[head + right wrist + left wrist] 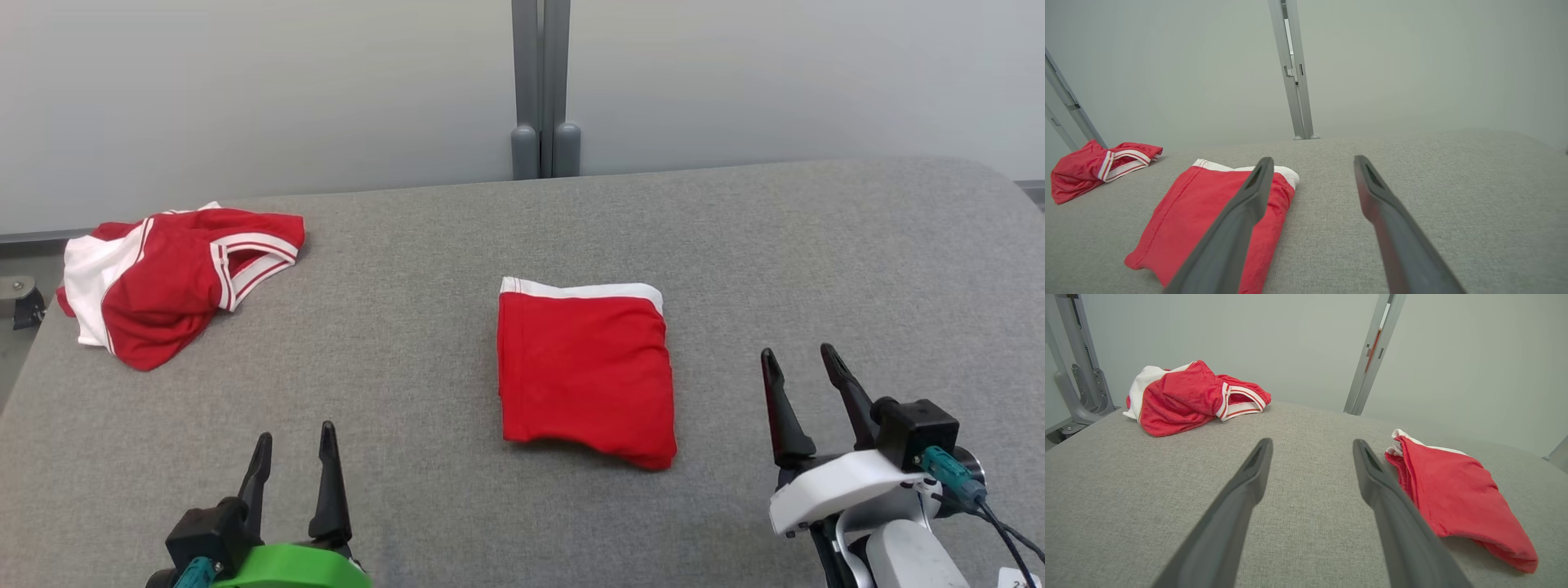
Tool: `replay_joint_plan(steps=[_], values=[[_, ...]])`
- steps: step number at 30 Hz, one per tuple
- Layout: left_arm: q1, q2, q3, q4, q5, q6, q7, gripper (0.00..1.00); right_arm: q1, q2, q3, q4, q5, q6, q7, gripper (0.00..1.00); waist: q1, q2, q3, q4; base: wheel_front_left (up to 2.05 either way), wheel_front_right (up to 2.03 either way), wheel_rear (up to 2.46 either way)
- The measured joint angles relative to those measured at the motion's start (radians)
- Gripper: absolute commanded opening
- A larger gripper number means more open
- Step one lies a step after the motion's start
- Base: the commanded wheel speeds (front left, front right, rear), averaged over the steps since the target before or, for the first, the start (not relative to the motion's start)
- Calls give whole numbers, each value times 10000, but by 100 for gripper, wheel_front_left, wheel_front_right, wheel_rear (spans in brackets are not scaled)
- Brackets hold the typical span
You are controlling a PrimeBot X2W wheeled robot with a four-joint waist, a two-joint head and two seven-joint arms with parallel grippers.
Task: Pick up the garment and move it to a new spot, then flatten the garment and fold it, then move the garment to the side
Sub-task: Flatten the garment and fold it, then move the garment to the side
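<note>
Jaws gape on left arm [294, 567] and right arm [841, 486].

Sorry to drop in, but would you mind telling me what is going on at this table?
The robot is folding laundry on a grey table. The red garment lies folded at the middle, with nothing touching it. The left gripper and right gripper both hover open and empty near the front edge. A crumpled red and white garment sits at the far left.

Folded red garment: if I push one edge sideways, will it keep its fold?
Probably not: the folded red garment looks thin and floppy, its near edge wavy. The textured grey surface likely grips it, so layers may bunch.
</note>
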Motion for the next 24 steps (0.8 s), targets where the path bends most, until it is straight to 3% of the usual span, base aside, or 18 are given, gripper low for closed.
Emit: replay_joint_plan(steps=[6, 24], values=[[360, -151, 410, -12, 217, -173, 0, 100, 635, 33, -84, -583, -12, 0, 174, 100, 0, 0, -124, -63, 0, 0, 0], [404, -435, 742, 255, 660, -573, 0, 100, 863, 40, -25, -708, 102, 0, 303, 100, 0, 0, -75, 29, 0, 0, 0]])
